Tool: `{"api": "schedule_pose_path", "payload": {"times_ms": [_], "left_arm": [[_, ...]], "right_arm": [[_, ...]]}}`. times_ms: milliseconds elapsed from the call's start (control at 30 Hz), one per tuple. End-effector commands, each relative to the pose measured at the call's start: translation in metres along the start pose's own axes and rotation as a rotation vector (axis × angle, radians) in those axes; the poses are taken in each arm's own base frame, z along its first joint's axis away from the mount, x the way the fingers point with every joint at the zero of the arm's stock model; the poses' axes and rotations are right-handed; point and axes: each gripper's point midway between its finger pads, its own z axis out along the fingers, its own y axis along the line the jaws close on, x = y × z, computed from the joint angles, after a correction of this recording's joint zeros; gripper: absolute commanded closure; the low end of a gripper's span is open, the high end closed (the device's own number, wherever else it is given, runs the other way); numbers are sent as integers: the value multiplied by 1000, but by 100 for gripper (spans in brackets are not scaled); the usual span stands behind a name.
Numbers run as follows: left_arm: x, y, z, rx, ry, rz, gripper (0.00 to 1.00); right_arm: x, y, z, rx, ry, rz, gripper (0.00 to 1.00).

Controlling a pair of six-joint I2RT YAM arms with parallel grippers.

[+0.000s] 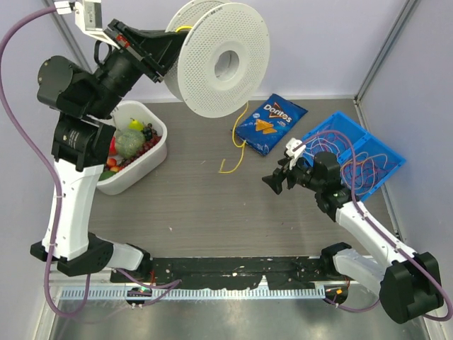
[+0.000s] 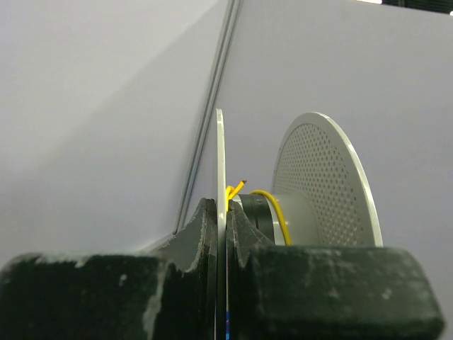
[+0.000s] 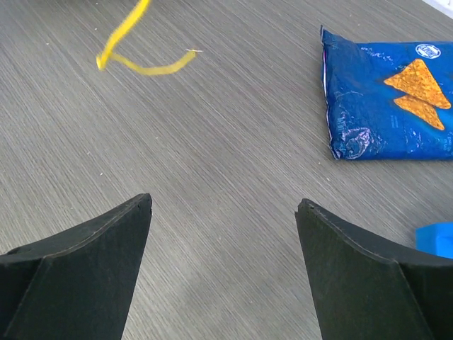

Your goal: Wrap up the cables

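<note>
The big grey table [image 1: 212, 212] is sitting under everything. High above its far side, the left gripper [image 2: 225, 219] is holding up the round white spool [image 1: 223, 67]. Its two fingers are squeezing tight on one thin side plate of the spool.

On the right, a blue bin [image 1: 375, 138] is standing at an angle, with a tangle of thin cables [image 1: 347, 152] in it. They are waiting for their turn. On the left, a white tub [image 1: 138, 177] is holding toy fruit. A blue chips bag [image 1: 271, 122] is lying between the tub and the bin.

The right gripper [image 3: 223, 205] is hovering low over the table, near the bin. Its fingers are spread wide and holding nothing.

The smallest thing is the yellow cable [image 1: 237, 145]. One end is going around the middle of the spool, only a turn or so, I think. The rest is hanging down, and its tail is dangling over the table near the chips bag.

Here is what I think could go wrong. The cable is hardly wound on, so a hard pull from the right gripper could yank it right off the spool. The cable is thin and floppy, so the wide fingers could close on air and miss it. The spool is big and is being pinched only by its thin edge, so it could tip or slip out when it is turning. The tail could also be catching on the bag and dragging it.
</note>
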Motion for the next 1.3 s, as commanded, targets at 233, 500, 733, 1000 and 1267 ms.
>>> {"api": "schedule_pose_path", "payload": {"times_ms": [233, 500, 733, 1000, 1267], "left_arm": [[-56, -38, -8, 120, -171, 37, 100], [-59, -44, -7, 150, -179, 22, 100], [-54, -42, -4, 157, -176, -1, 100], [-43, -20, -3, 58, -160, 23, 100], [1, 71, -7, -334, -75, 97, 100]], "right_arm": [[-28, 18, 13, -114, -251, -200, 12], [-15, 67, 21, -296, -245, -245, 13], [-19, 109, 28, -328, -325, -187, 16], [-29, 101, 21, -239, -316, -21, 99], [13, 102, 5, -237, -97, -85, 99]]}}
